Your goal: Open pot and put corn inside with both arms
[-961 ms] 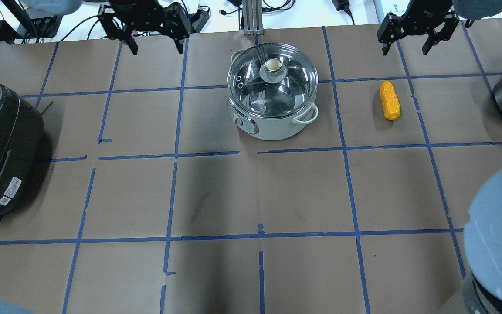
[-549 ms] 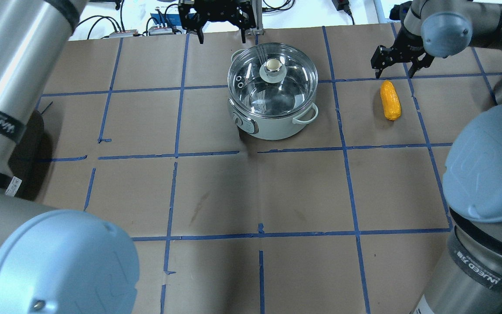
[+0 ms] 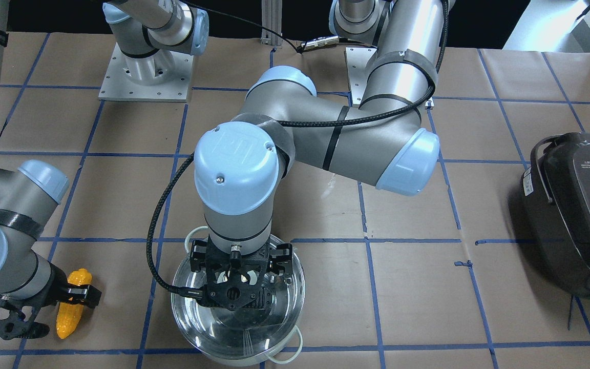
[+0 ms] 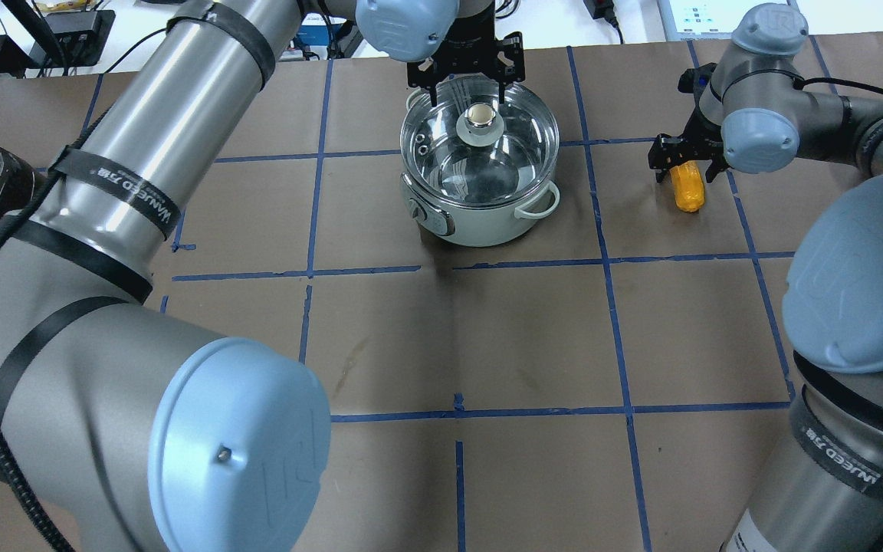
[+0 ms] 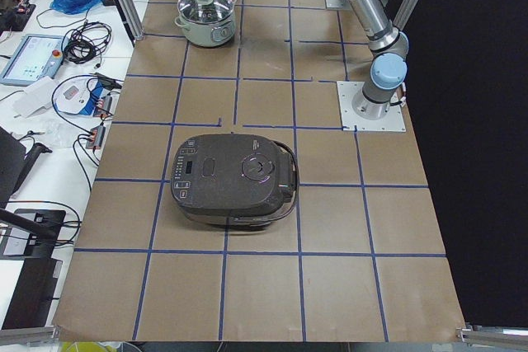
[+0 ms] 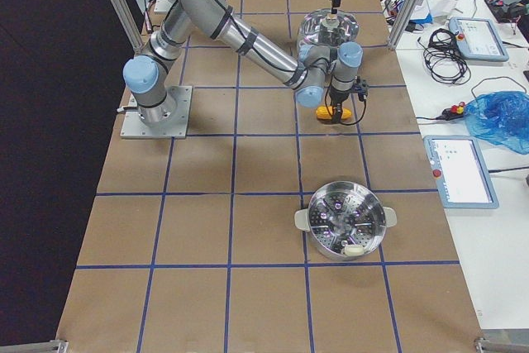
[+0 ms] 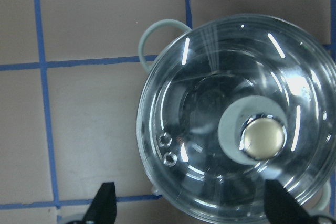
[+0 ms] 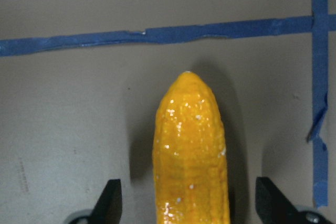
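The steel pot [image 4: 487, 222] stands at the table's far middle, with its glass lid [image 4: 441, 165] and silver knob [image 4: 481, 116] on. My left gripper [image 4: 466, 88] is open above the lid's far part. In the left wrist view the knob [image 7: 262, 138] lies toward the right finger, not midway between the fingers. The yellow-orange corn [image 4: 689, 195] lies on the table right of the pot. My right gripper [image 4: 685, 162] is open, one finger on each side of the corn [image 8: 191, 150], with gaps on both sides.
A dark rice cooker [image 3: 576, 215] sits at the table's end on my left. A second steel pot with a steamer insert [image 6: 343, 229] stands at the end on my right. Cables and devices lie beyond the table's far edge.
My left gripper has moved from the back left to above the pot lid. My right gripper has come down and forward and now stands astride the corn. Both stay open.
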`<state>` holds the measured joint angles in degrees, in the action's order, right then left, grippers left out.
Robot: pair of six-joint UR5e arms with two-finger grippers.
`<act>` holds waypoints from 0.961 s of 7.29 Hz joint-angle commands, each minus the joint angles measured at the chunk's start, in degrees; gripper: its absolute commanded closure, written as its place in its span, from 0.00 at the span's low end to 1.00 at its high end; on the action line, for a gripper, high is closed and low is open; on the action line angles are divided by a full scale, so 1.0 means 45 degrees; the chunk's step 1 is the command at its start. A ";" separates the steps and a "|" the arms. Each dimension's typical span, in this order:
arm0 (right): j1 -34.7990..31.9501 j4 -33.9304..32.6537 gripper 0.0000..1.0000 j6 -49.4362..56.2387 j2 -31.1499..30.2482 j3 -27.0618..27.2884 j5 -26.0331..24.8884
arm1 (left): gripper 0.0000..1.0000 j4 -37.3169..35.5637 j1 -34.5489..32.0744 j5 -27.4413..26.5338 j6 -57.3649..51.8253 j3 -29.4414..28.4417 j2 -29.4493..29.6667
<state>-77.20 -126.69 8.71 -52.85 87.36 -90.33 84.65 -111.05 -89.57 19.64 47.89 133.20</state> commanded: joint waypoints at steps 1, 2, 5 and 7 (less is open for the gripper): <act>0.0008 -0.0010 0.77 -0.0021 -0.0034 -0.0037 -0.0004 | 0.00 -0.0120 -0.0224 0.0062 0.0457 -0.0037 0.0359; 0.0008 -0.0010 0.79 -0.0002 -0.0073 -0.0095 -0.0004 | 0.00 -0.0100 -0.0263 0.0062 0.0556 -0.0018 0.0341; 0.0008 0.2665 0.86 -0.0040 -0.1373 -0.1378 -0.0043 | 0.87 -0.0081 -0.0263 0.0023 0.0576 0.0080 0.0301; -0.0031 0.4458 0.87 -0.0021 -0.2083 -0.2068 -0.0024 | 0.99 0.0074 -0.0244 -0.0036 0.0557 0.0022 -0.0106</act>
<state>-77.25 -111.20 8.64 -60.27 79.71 -90.51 84.48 -112.19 -89.63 22.17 48.13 133.89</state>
